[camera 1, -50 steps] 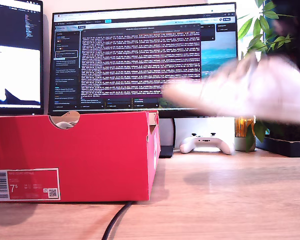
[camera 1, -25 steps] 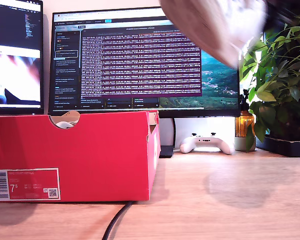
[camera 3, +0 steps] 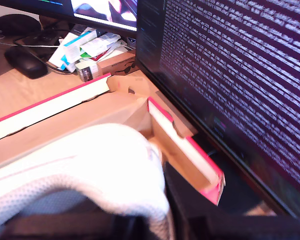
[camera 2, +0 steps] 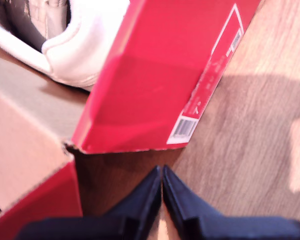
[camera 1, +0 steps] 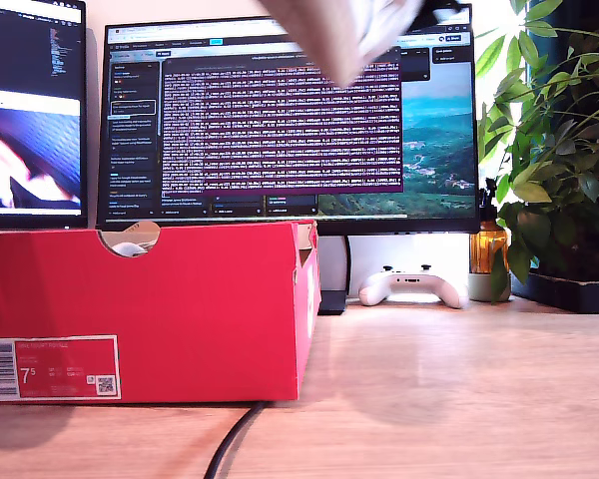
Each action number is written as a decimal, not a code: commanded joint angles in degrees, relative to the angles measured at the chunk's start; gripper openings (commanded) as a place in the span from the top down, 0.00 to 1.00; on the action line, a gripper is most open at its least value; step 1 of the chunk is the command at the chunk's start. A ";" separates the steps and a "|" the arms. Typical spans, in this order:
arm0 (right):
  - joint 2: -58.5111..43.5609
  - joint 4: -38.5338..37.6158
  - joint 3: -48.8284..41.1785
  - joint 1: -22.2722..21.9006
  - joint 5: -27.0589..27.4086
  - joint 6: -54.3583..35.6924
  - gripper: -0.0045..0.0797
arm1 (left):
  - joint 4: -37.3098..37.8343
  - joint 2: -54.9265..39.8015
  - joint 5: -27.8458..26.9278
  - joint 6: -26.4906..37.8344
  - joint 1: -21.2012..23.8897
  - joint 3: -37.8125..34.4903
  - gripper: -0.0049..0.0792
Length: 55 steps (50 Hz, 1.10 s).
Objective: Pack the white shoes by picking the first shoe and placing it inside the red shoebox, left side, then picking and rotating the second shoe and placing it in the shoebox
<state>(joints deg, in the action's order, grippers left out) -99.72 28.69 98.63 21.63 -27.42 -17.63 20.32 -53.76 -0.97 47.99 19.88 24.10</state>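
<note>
Exterior view: the large red cardboard shoebox (camera 1: 150, 309) stands on the wooden worktop (camera 1: 459, 389) at the exterior view's left, its white-bordered barcode label (camera 1: 52, 368) marked 7.5 facing the camera. A sliver of white shows through the half-round notch (camera 1: 128, 239) in its top edge. A blurred white low-top sneaker (camera 1: 344, 30) hangs high at the top edge of the exterior view, in front of the dark computer monitor (camera 1: 290, 120).

Second wrist view: my second gripper (camera 3: 155, 220) carries that white sneaker (camera 3: 80, 170) above the open, brown-lined box (camera 3: 125, 107), close to the monitor. Its jaws are hidden behind the shoe; they appear clenched on it.

First wrist view: my first gripper (camera 2: 162, 187) has its dark jaws pressed together with nothing between them, over the worktop beside a box corner. The other white leather sneaker (camera 2: 75, 45) lies inside the box.
</note>
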 commanded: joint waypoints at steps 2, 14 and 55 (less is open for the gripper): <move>-1.09 -1.01 3.91 1.03 -0.50 1.09 0.96 | -0.42 -0.24 -0.15 -0.02 0.11 -0.20 0.97; -6.80 -1.46 8.00 3.06 -0.52 1.09 0.96 | -0.42 -0.24 -0.13 -0.02 0.11 -0.20 0.97; -16.20 -11.76 8.02 5.73 7.32 2.58 0.96 | -0.46 -0.24 -0.15 -0.02 0.11 -0.20 0.97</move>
<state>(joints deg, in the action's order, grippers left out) -114.39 18.39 104.68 26.74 -20.16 -16.10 20.29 -53.76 -0.97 47.99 19.88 24.10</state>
